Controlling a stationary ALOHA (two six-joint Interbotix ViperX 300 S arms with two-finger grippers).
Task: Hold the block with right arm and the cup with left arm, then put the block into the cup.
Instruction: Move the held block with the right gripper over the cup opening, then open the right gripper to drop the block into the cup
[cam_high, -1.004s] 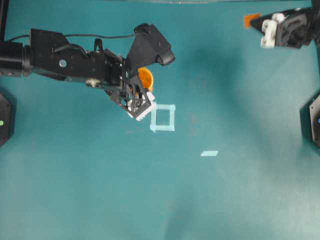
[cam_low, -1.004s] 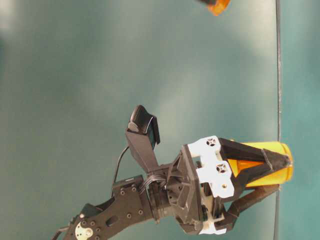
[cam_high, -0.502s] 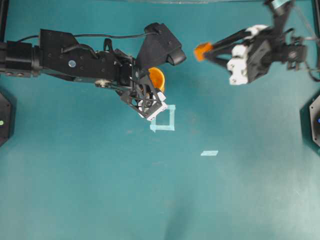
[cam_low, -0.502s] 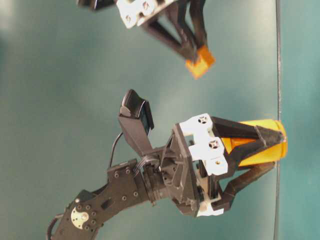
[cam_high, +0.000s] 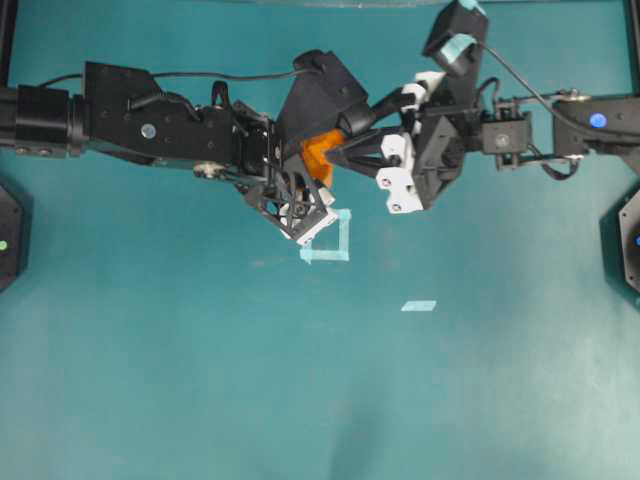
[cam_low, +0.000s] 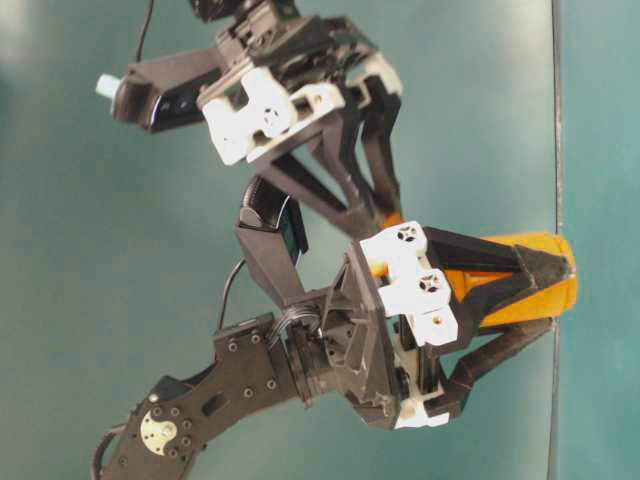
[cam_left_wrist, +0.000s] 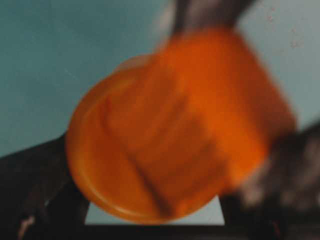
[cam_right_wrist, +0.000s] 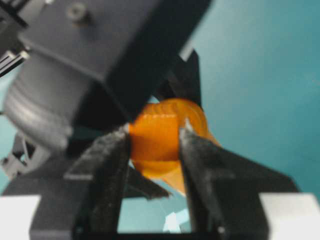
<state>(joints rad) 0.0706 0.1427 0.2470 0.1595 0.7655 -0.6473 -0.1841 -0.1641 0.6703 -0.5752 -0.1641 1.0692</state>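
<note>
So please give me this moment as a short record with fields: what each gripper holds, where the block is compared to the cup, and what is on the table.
left gripper: shut on the cup
right gripper: shut on the block
block and cup: block at the cup's mouth, still held, not released
cup position: held above the table
table marks: a pale tape square and a small tape strip

Small orange block (cam_right_wrist: 155, 137) pinched between my right fingers (cam_right_wrist: 107, 165), poised at the mouth of the round orange cup (cam_low: 520, 285) clasped in my left gripper (cam_low: 545, 300).
</note>
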